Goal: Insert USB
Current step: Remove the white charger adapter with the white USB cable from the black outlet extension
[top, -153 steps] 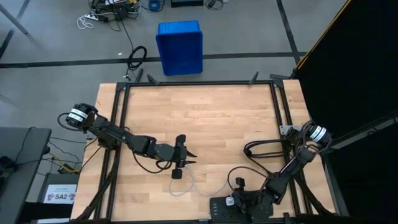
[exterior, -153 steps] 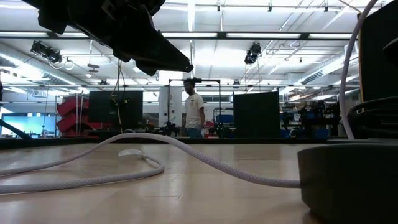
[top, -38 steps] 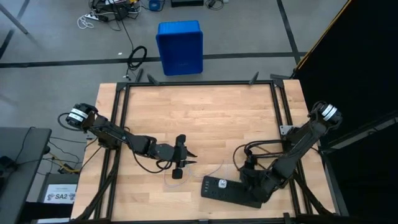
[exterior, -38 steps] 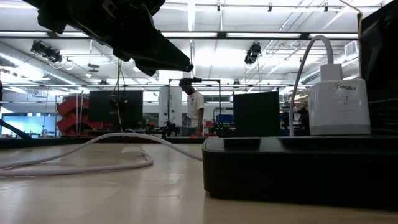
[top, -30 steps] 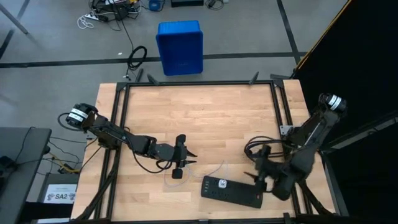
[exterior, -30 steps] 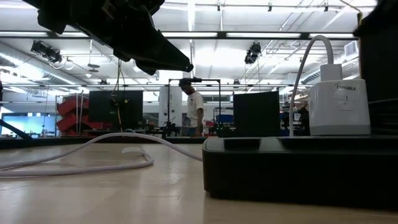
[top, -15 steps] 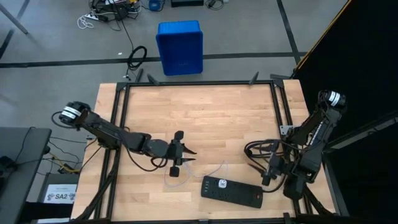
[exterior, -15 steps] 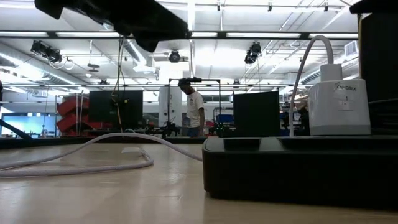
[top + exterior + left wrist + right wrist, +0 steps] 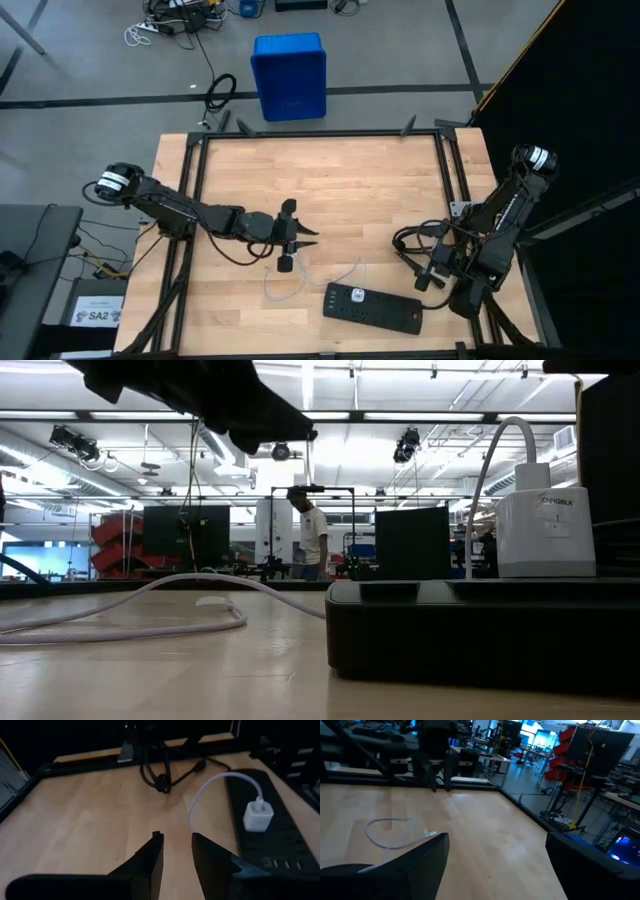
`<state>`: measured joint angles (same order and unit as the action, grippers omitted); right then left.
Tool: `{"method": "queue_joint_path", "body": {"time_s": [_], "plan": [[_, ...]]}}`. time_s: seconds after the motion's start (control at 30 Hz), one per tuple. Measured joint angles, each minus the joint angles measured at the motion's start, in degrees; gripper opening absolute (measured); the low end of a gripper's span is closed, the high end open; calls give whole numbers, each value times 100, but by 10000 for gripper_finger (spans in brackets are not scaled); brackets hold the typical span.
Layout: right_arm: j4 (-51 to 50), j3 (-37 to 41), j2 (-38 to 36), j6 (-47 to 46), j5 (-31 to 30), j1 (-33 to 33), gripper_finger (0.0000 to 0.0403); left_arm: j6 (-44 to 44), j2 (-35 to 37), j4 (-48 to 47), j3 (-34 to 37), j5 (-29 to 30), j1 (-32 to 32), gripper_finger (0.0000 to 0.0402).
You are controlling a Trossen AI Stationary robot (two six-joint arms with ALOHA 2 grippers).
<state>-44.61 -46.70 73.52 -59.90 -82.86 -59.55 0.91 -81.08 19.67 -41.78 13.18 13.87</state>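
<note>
A: How is the left gripper (image 9: 303, 236) shown?
B: It is held above the wooden table (image 9: 340, 180), its dark fingers (image 9: 152, 857) parted by a narrow gap, with nothing between them.

A: And the right gripper (image 9: 424, 268)?
B: It is shown near the table's right edge, jaws spread wide and empty.

A: Where is the thin whitish USB cable (image 9: 290, 283) seen?
B: It is laid in a loose loop on the table, between the grippers; one end is plugged into a white cube adapter (image 9: 357, 295) on the black power strip (image 9: 375, 308).
</note>
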Motion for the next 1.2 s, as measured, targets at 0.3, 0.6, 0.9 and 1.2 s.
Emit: {"method": "queue_joint_path", "body": {"time_s": [0.3,0.6,0.9,1.2], "plan": [[-3,0,0,153,36,44,305,17,-35,10,0,49,-1,88],[41,0,2,146,111,44,305,3,-35,14,0,53,-2,88],[82,0,2,144,166,125,305,-4,-35,10,0,53,-1,88],[98,-2,2,149,347,274,305,-7,-35,10,0,53,-1,88]]}}
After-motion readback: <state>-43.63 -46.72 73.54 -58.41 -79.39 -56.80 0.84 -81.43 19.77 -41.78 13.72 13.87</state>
